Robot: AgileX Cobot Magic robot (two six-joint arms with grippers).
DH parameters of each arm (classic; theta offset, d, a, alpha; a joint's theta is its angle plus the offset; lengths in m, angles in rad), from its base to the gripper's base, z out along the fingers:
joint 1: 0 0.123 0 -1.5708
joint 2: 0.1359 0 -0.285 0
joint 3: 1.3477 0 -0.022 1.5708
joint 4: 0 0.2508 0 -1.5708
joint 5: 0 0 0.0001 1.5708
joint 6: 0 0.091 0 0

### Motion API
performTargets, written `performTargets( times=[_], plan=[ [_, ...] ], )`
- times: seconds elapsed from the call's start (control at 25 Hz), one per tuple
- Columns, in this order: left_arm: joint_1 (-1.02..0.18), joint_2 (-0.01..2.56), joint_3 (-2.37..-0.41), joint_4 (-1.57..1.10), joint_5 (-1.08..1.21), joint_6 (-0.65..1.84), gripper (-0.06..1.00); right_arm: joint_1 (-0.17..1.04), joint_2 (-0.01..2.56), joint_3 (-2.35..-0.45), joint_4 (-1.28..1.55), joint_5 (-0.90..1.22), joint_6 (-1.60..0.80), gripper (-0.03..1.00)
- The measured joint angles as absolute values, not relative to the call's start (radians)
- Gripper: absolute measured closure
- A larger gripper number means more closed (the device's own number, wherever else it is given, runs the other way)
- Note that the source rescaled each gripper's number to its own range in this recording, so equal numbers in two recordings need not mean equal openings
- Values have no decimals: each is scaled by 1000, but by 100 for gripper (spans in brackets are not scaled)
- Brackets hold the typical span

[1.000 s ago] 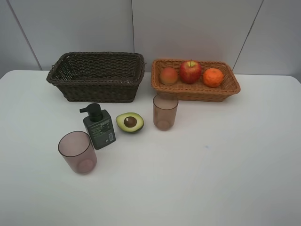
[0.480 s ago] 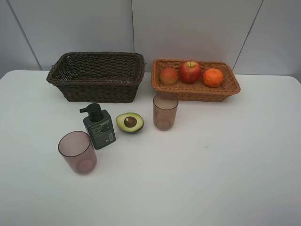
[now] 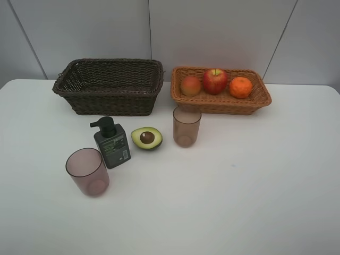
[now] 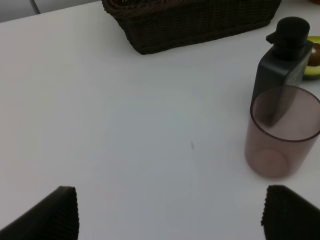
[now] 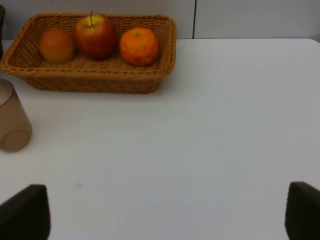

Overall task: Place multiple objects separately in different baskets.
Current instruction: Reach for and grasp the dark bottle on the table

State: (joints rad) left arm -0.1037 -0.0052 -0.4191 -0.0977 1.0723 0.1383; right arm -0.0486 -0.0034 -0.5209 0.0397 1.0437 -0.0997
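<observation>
Three fruits are sitting in the light orange-tan basket (image 3: 223, 104). The peach-coloured fruit (image 3: 190, 85) is lying at its left end, the red apple (image 3: 214, 81) in the middle and the orange tangerine (image 3: 240, 87) to the right, each close to its neighbour. The dark brown basket (image 3: 106, 103) is standing just left of the light one.

The other things are standing in front of the baskets on the white table (image 3: 249, 202). The first mauve cup (image 3: 186, 126) is standing upright just before the light basket's left end. The halved avocado (image 3: 146, 137) is lying cut side up to that cup's left, and the dark green pump bottle (image 3: 111, 143) is standing just beside the avocado. The second mauve cup (image 3: 87, 171) is standing closest to the table's front edge, just before the bottle.

The left gripper (image 4: 170, 212) is hanging over bare table with its jaws spread wide, gripping nothing. The second mauve cup is standing just ahead of one finger rather than between the two, with the pump bottle right behind it and the dark basket further on. The right gripper (image 5: 162, 212) is gaping just as wide and carrying nothing. The light basket is lying well ahead of it, and the first mauve cup is standing off to one side, nearer.
</observation>
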Motion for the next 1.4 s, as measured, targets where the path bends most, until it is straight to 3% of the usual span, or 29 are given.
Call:
performTargets(
  times=[1.4],
  plan=[
    [-104, -5, -419, -98, 1072, 138, -3, -49, -3, -521, 40, 1043, -97, -3]
  ],
)
